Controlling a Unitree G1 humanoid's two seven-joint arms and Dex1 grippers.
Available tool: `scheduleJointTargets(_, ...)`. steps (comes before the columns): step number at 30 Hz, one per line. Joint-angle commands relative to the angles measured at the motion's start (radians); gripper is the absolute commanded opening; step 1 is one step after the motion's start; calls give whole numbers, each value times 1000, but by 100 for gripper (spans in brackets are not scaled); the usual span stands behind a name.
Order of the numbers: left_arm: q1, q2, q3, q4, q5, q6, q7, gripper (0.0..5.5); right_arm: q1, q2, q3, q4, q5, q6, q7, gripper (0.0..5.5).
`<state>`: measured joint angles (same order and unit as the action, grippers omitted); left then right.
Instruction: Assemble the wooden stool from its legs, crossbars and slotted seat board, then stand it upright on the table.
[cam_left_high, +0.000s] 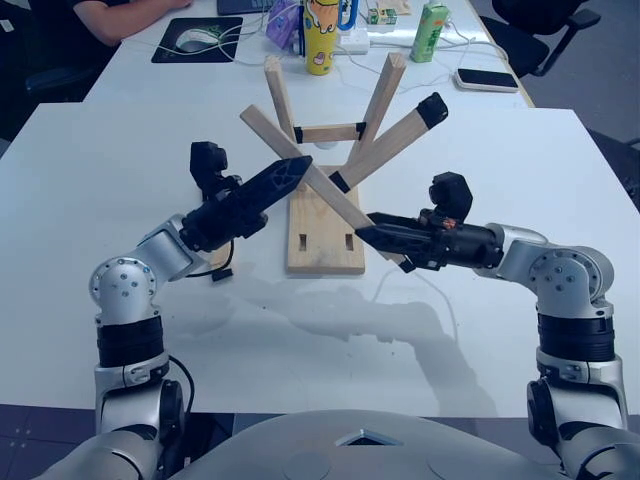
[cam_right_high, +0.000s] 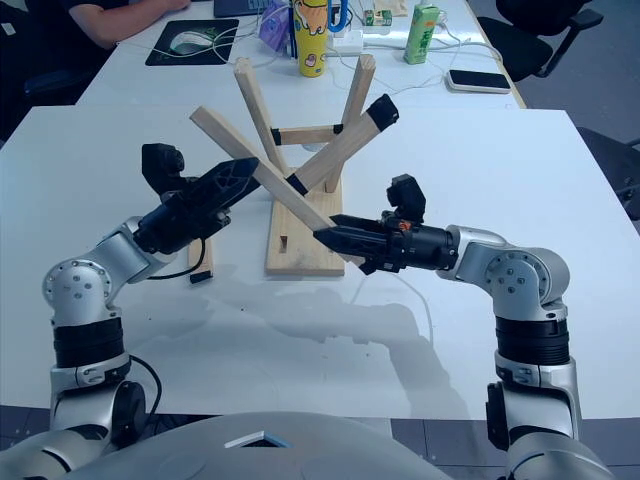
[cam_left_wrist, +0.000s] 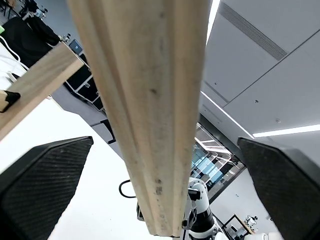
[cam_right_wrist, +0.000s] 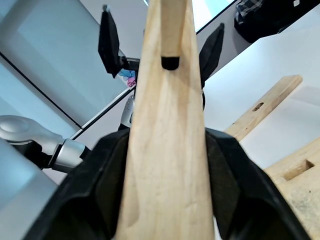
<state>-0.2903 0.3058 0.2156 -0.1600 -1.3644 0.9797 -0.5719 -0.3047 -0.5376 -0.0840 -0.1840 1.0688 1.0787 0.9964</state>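
Stool is only partly together right now. The slotted seat board (cam_left_high: 325, 255) lies flat on the white table (cam_left_high: 120, 180), roughly midway between the two arms, with two slots showing at its near end. A pair of legs (cam_left_high: 279, 92) sticks up and splays apart over the board's far end, tied together by a crossbar (cam_left_high: 330, 132). I can't tell if they're actually seated in the board. In front of those, a long leg (cam_left_high: 338, 200) runs diagonally above the board, high end toward the far left and low end toward the near right. The right gripper (cam_left_high: 372, 236) is clamped on that low end, and in the right wrist view both pads (cam_right_wrist: 107, 190) are pressed tight against the sides of the wood. The left gripper (cam_left_high: 296, 170) sits further up the same long leg with its fingers (cam_left_wrist: 45, 190) spread wide on either side. There's a gap between them and the wood, so it's straddling, not gripping. A black-capped crossbar (cam_left_high: 400, 135) slants up toward the far right from a black fitting (cam_left_high: 340, 182), about where it meets the long leg. Over on the far table there's a yellow cup (cam_left_high: 320, 40), a green carton (cam_left_high: 430, 30) and a phone (cam_left_high: 485, 78).
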Motion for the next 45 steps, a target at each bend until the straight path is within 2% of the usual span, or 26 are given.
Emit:
scheduleJointTargets(1,2,30,-11,-8,13,18,-14,494,-28,-19,15,2,-12,-6,24,206)
scheduleJointTargets(18,9,83,-13,-2,42,26,-73,217,-39,-35,43,20,-41,-10,64,206)
scheduleJointTargets(25,10,102,-24,7,120,-11,-115,211,-40,-37,70,39,-114,-54,49,206)
scheduleJointTargets(26,6,102,-18,26,134,-22,-122,211,-40,-27,63,50,-117,-54,35,242)
scheduleJointTargets(34,1,140,22,121,233,-89,-208,206,4,-44,6,65,-113,-65,34,371)
scheduleJointTargets(38,-17,209,97,165,257,-114,-240,206,60,-77,80,72,-356,-315,21,433)
scheduleJointTargets(43,-64,272,165,193,263,-134,-259,206,182,-85,283,20,-732,-779,22,436)
scheduleJointTargets(45,-84,277,172,175,260,-135,-257,206,218,-52,354,54,-885,-991,-34,436)
